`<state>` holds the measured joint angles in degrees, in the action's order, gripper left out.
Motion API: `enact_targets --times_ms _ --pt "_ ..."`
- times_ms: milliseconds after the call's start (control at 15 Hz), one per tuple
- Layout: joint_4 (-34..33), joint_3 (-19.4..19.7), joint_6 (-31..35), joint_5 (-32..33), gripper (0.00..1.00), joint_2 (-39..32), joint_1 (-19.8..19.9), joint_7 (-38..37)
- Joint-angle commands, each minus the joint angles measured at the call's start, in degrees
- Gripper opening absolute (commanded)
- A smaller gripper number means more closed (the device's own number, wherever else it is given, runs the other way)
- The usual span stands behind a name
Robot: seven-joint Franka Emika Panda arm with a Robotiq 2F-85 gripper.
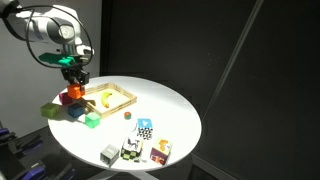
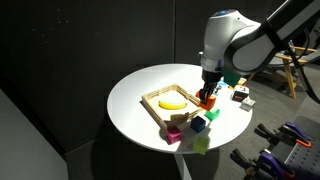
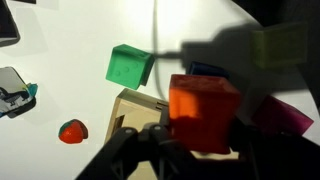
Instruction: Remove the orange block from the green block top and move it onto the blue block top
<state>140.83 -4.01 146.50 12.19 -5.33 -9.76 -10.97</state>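
Your hand [image 1: 77, 80] grips the orange block [image 3: 205, 112]; the blue block [image 3: 207, 69] peeks at its 12 o'clock. Release off-centre and it tumbles onto the counter [image 1: 170, 110].

The robot arm [image 2: 235, 40] is reaching down over the round white table [image 2: 130, 100]. Its claw [image 2: 207, 97] is gripping the orange block [image 2: 206, 103] at the corner of the wooden tray [image 2: 155, 110]. A yellow piece [image 2: 175, 102] is lying inside the tray. The green block [image 2: 212, 115] and the blue block [image 2: 198, 124] are standing just beside the tray, with a pink cube [image 2: 176, 133] near them.
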Motion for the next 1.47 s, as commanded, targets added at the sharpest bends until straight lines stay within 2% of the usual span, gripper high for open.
enact_targets --times_ms 0,467,867,1400 --pt "-1.1 -0.9 0.0 2.5 0.27 -1.5 0.1 -0.5" --pt "-3.5 -0.5 0.3 3.5 0.27 -6.5 -0.8 -4.2" --pt "-5.7 0.4 1.1 3.8 0.27 -10.4 -3.0 -8.4" --pt "-7.8 2.8 2.1 5.1 0.27 -13.9 -5.5 -10.5"
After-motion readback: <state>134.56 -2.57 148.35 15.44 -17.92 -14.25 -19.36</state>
